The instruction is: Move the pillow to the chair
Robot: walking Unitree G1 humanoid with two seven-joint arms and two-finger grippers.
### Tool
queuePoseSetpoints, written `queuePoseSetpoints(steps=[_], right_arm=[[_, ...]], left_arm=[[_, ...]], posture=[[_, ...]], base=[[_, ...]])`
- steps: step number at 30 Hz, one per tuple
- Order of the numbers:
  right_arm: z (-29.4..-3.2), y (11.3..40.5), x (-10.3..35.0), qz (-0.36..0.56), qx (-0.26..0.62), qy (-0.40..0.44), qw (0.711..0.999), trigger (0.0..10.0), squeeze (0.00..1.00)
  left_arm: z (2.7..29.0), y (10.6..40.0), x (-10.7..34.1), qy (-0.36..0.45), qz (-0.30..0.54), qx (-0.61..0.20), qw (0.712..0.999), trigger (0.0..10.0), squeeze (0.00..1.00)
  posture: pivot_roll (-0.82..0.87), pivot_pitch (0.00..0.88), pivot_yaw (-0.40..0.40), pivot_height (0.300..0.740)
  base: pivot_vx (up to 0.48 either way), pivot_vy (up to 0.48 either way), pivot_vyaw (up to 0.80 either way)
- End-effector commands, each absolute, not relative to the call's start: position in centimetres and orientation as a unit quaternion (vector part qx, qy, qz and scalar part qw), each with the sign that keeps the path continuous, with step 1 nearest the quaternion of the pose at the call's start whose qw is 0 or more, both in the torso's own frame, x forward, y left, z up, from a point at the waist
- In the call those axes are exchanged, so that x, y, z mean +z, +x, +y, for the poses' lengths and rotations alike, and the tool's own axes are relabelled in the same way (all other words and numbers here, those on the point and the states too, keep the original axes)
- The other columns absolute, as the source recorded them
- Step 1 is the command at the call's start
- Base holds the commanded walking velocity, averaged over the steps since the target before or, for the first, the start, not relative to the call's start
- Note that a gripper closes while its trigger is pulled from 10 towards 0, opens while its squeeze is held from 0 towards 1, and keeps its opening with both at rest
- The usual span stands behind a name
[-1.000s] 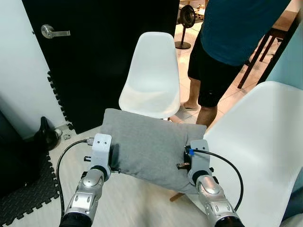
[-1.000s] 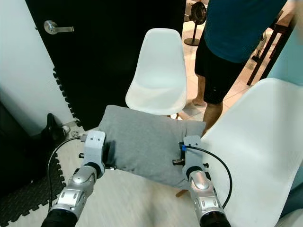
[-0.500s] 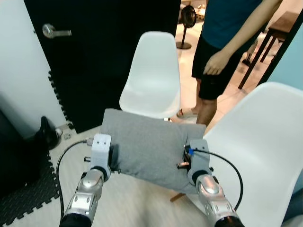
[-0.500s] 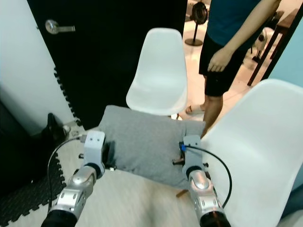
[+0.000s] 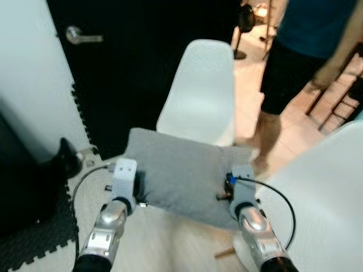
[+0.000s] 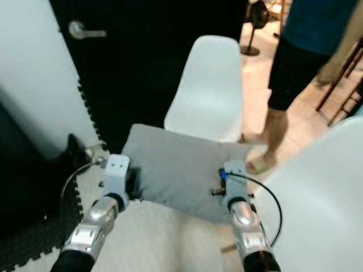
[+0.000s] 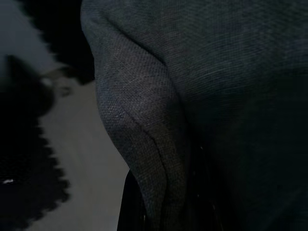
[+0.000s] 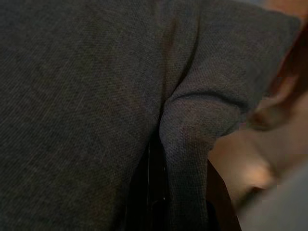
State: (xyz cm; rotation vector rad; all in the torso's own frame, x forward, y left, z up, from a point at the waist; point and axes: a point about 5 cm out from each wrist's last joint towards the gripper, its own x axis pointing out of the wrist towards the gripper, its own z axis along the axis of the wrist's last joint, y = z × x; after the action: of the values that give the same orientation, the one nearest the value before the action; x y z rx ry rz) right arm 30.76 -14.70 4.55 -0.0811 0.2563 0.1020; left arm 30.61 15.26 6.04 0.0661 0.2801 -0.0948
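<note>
Your head views smeared by motion blur, the person [image 5: 309, 68] cut off above the waist by the top edge, the near white chair [image 5: 323, 198] cropped at the right edge, both pincers' fingers buried in folds of the grey pillow [image 5: 181, 173], left wrist view very dark

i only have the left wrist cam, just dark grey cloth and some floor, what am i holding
Observer: The grey pillow, with the left gripper shut on its left edge.
Operator: is the other arm on it too
Observer: Yes, the right gripper pinches the pillow's right edge; fabric bunches between its fingers.
Operator: where's the chair
Observer: A white chair stands straight ahead, just past the pillow's far edge.
Operator: anyone nearby
Observer: A person stands beyond the chair, to the right.
</note>
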Motion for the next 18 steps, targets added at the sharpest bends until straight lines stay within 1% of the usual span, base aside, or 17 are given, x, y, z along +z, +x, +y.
queuePoseSetpoints(steps=[1, 13, 18], right_arm=[[-14.62, 30.51, 4.43, 0.124, 0.062, -0.049, 0.989, 10.0, 0.0], [-14.66, 30.6, 4.37, 0.129, 0.056, -0.044, 0.989, 10.0, 0.0], [-14.77, 30.6, 4.39, 0.129, 0.055, -0.043, 0.989, 10.0, 0.0]], left_arm=[[14.11, 30.68, 6.41, 0.03, 0.126, -0.068, 0.989, 10.0, 0.0], [14.32, 30.88, 6.4, 0.033, 0.127, -0.071, 0.989, 10.0, 0.0], [14.26, 30.84, 6.34, 0.032, 0.128, -0.073, 0.989, 10.0, 0.0]], posture=[[-0.02, 0.072, -0.015, 0.74], [-0.02, 0.075, -0.014, 0.74], [-0.02, 0.079, -0.013, 0.74]], base=[[0.326, 0.0, 0.0], [0.318, 0.0, 0.0], [0.307, 0.0, -0.8]])
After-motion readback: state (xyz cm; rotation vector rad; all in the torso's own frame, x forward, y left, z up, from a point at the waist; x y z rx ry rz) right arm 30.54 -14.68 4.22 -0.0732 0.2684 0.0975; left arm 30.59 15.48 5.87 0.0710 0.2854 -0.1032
